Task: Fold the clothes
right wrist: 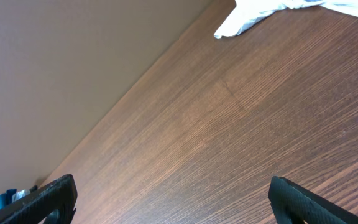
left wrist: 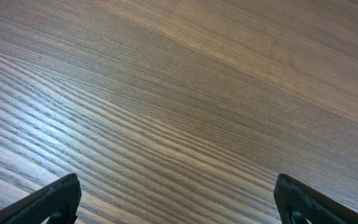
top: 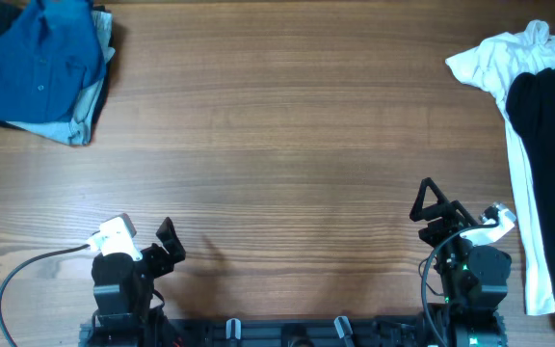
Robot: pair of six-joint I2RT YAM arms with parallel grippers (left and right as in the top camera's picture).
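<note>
Right gripper [top: 430, 204] stands with its jaws spread wide and nothing between them, low at the near edge of the table [top: 277, 145]. Its wrist view shows only bare wood between the fingers. Well off to its left, the left gripper [top: 167, 241] is just as wide open and just as empty.

Going outward from the right gripper, the black T-shirt [top: 552, 173] lies near it, to its right and a little beyond. It is rumpled rather than spread flat, and the frame cuts part of it off. Its long axis runs near-to-far, roughly in line with the way the right gripper points. It rests on the white T-shirt [top: 509, 58], which shows as a pale strip between the black cloth and the right gripper, with its bunched end farther out. Far to the left of the right gripper, at the far side, sits the blue shirt [top: 37, 67].

We judge that no folding has begun. The right arm is clearly the nearer one. We would reach right and outward, pinch black cloth only, and draw it toward the open wood.
</note>
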